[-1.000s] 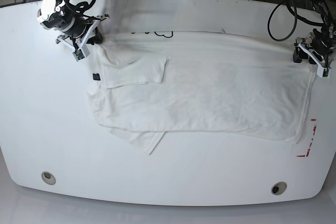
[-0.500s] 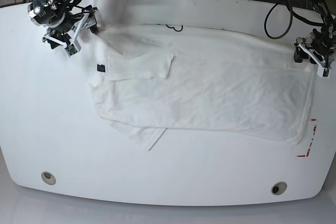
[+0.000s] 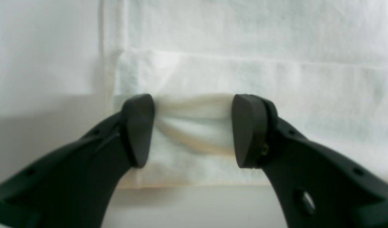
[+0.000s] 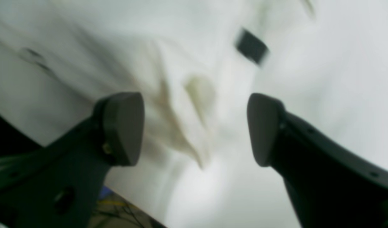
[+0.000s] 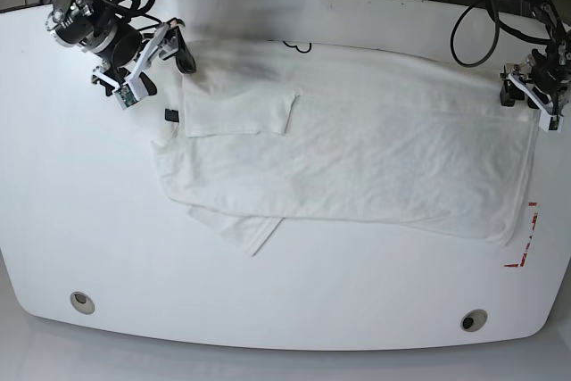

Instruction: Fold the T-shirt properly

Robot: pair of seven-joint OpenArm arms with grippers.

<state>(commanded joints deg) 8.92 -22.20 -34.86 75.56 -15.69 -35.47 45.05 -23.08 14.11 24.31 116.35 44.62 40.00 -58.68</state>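
Note:
The white T-shirt [image 5: 375, 140] lies spread across the table [image 5: 53, 202], with one sleeve [image 5: 236, 104] folded onto its body and the small dark neck label [image 5: 169, 114] at its left edge. A black-outlined print [image 5: 294, 44] peeks out at the far edge. My left gripper [image 5: 533, 100] is at the shirt's far right corner. In the left wrist view it [image 3: 193, 129] is open over the T-shirt [image 3: 213, 63] hem. My right gripper [image 5: 159, 62] hovers open at the far left corner. In the blurred right wrist view it [image 4: 195, 129] is over wrinkled cloth [image 4: 86, 47], beside the label [image 4: 251, 46].
Red tape marks [image 5: 528, 238] sit on the table by the shirt's near right corner. Two round holes [image 5: 82, 301] [image 5: 473, 319] lie near the front edge. Cables [image 5: 473, 15] trail over the back edge behind both arms.
My right gripper moved up-left and then back right toward the shirt's corner. The shirt's left part shifted toward the far edge and the sleeve lies flatter. The left arm stayed put.

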